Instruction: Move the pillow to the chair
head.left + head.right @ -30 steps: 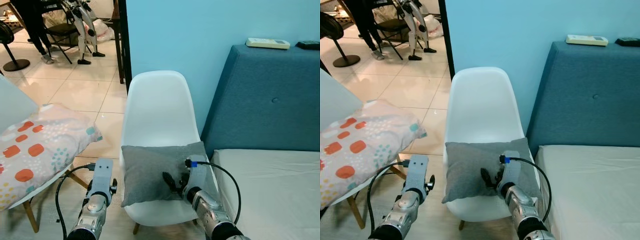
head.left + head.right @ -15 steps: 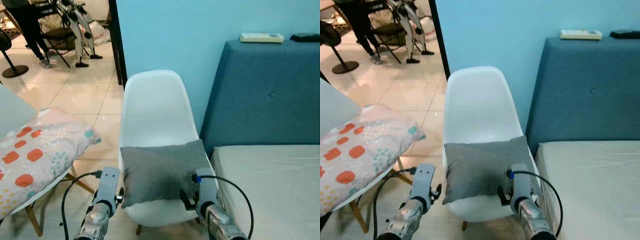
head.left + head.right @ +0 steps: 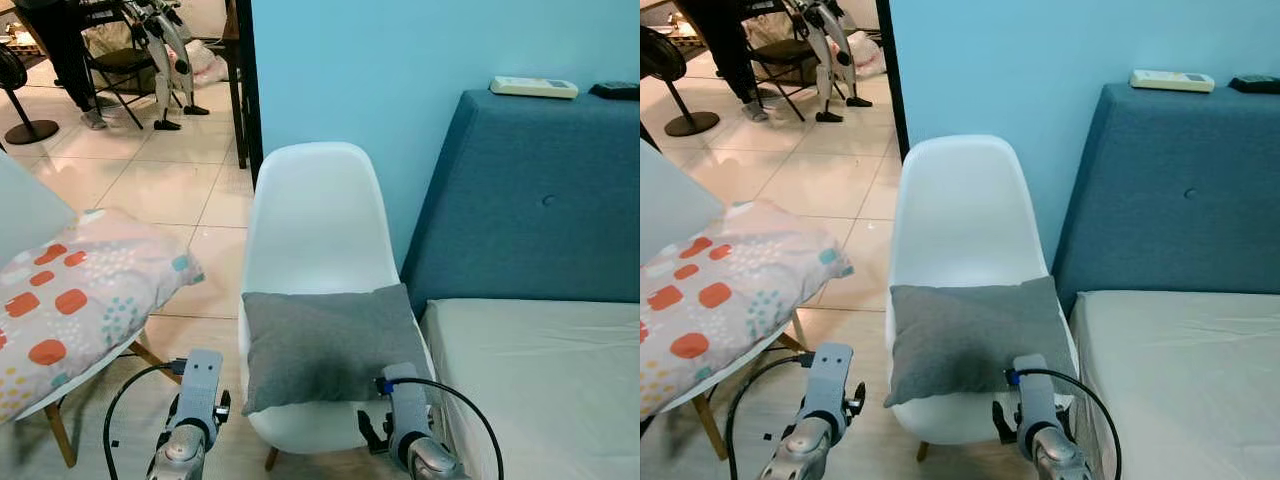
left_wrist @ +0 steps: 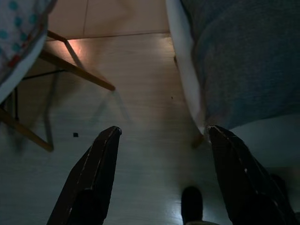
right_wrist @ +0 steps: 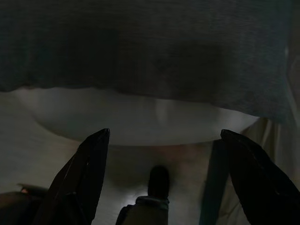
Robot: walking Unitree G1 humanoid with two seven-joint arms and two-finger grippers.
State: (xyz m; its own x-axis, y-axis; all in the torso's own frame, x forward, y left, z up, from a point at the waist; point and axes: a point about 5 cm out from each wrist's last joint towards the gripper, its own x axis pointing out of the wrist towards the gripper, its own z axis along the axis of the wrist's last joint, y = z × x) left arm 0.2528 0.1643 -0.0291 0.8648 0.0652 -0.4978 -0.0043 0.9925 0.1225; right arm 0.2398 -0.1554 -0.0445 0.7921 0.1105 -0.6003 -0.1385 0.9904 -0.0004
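**Both grippers spread open before the chair, pillow on the seat**

Right gripper is hanging with its fingers spread wide and empty, just in front of the front edge of the white chair. The grey pillow is lying flat on the chair's seat, its lower corners reaching the seat's left and right sides, apart from both grippers. Left gripper is pointing at the wooden floor beside the chair's left side, fingers likewise apart and holding nothing. A patterned cushion is resting on a second seat left of the chair; a blue headboard and mattress are standing to its right.
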